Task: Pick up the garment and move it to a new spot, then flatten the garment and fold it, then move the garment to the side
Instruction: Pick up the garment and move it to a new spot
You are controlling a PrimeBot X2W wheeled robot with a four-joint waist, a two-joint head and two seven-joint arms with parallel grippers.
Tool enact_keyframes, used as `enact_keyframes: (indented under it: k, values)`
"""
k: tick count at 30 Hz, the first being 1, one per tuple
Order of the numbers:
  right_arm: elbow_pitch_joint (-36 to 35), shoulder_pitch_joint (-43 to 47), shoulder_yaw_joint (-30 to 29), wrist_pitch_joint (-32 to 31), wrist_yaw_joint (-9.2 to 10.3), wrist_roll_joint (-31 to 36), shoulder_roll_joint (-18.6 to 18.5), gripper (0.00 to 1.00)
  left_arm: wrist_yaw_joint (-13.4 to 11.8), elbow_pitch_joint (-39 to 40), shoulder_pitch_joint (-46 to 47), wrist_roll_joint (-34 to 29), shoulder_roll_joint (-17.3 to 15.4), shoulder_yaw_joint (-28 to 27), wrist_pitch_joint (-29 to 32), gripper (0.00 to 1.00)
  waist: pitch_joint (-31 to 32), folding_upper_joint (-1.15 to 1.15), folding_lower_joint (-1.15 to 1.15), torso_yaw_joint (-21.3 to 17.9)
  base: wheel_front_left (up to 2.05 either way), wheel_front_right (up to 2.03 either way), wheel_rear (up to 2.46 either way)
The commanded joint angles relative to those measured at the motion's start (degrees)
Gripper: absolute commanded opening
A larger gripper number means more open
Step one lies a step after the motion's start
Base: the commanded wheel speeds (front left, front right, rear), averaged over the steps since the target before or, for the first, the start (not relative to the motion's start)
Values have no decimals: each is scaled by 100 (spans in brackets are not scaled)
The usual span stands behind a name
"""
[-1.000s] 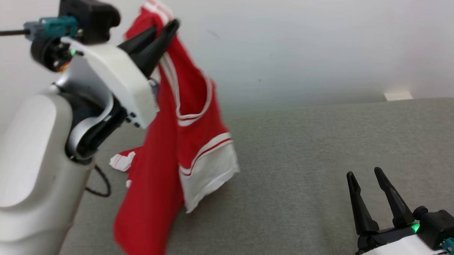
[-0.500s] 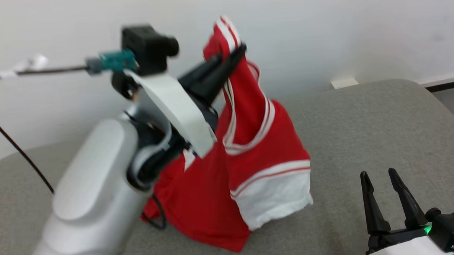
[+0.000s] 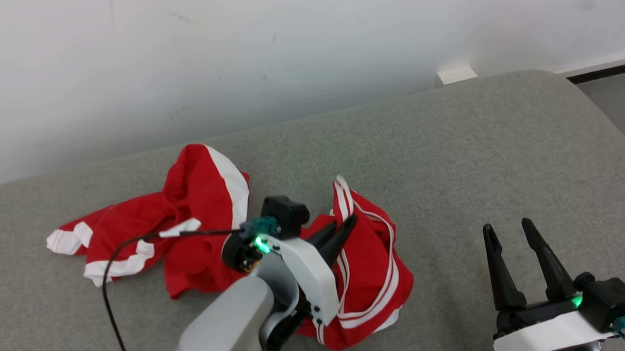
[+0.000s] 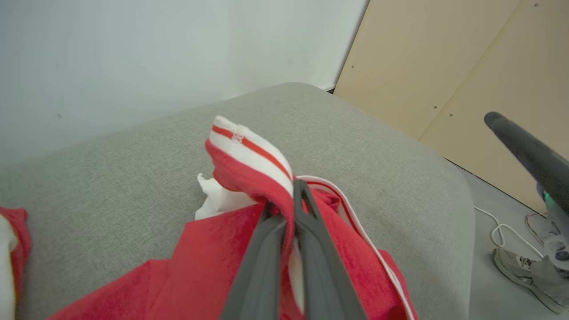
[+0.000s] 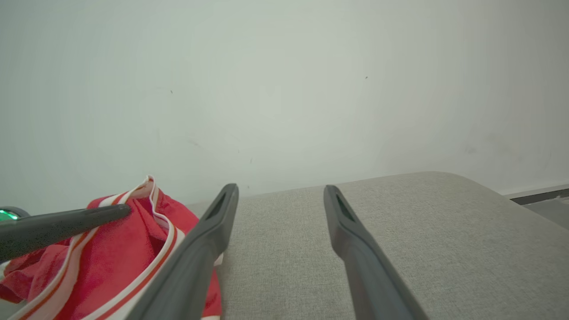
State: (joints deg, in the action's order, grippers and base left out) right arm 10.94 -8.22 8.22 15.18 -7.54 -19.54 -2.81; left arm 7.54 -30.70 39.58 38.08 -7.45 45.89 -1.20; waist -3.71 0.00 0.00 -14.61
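Red garment (image 3: 204, 227) with white stripes lies crumpled on the grey cushion (image 3: 448, 153), from left to centre. The left gripper (image 3: 344, 222) pinches its striped edge, fingers closed on the fabric. Farther right, the right gripper (image 3: 506, 225) stands spread and empty, apart from the cloth. The left wrist view adds a tan panel (image 4: 444, 66) and a shoe (image 4: 524, 275).

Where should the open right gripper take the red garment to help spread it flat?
Probably the white-striped edge on the right side of the garment, approached low from the right. That edge faces the right gripper, lies exposed on the gray cushion, and sits apart from the trim that the left gripper pinches.
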Motion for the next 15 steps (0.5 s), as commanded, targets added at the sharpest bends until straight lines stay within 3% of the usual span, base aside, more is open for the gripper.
enact_keyframes:
  k: [1,2,3,10,15]
  values:
    - [10,-118,-3,-5,11,57,-15,100,-11,-261,-22,-28,62,117,-192,12,-112,0,0,-18,0,0,0]
    - [15,-127,0,-5,10,63,-15,100,-11,-415,18,5,108,232,-298,38,-153,0,0,-14,0,0,0]
    - [29,-123,0,-5,10,66,-14,100,-12,-540,79,59,139,310,-402,100,-176,0,0,-4,0,0,0]
    - [109,-134,-11,-5,10,124,-60,100,-12,-948,509,224,251,606,-1053,100,-92,0,0,242,0,0,0]
    - [74,-63,-21,-5,10,116,-136,100,-21,-891,633,259,80,470,-1312,100,98,0,0,508,0,0,0]
